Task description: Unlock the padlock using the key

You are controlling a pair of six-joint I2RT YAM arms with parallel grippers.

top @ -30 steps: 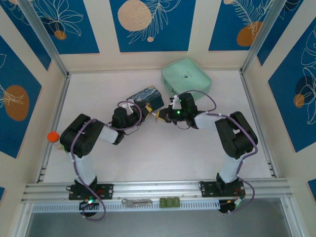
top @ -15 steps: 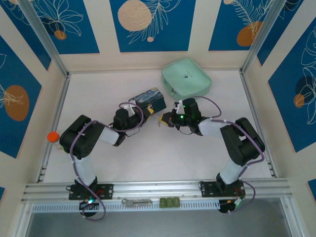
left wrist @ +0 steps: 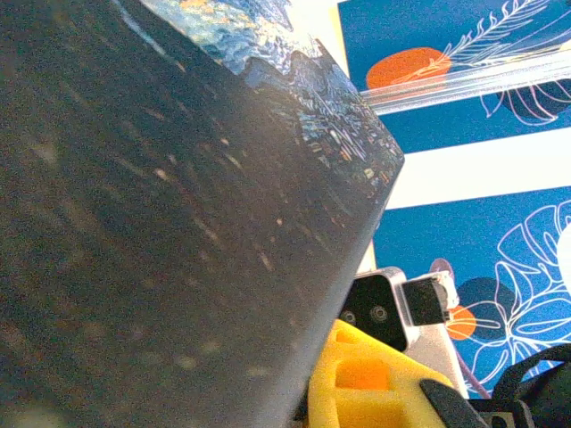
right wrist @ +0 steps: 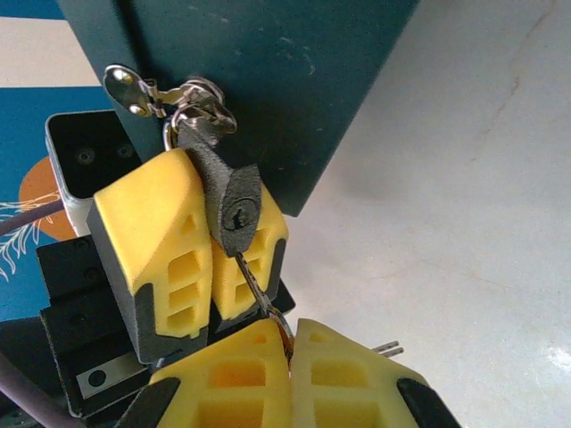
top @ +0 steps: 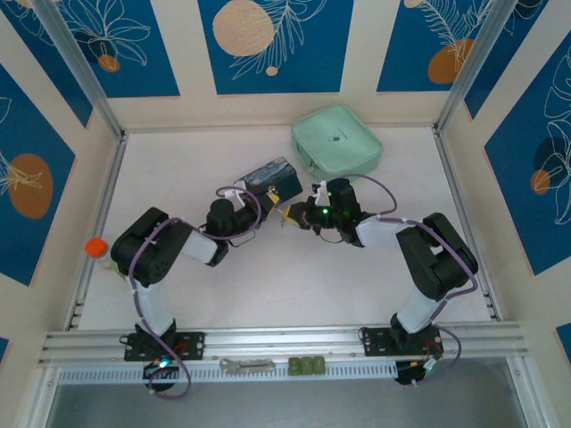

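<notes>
While the left tool (right wrist: 212, 223) is clamping the padlock (right wrist: 234, 209) at the tin (right wrist: 268, 71), mid-surface (top: 285, 276) nearer the far edge, the right tool (right wrist: 287, 334) is pinching the key (right wrist: 256, 281), its blade reaching the keyhole. Both are looking light, rigid and slick, so gripping the key's flat head is seeming safest.

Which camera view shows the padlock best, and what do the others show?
The right wrist view: the padlock, pinched by the left claw, faces it, key at its keyhole. The top view gives a tiny speck beside the tin; the left wrist view faces the tin's dark side.
</notes>
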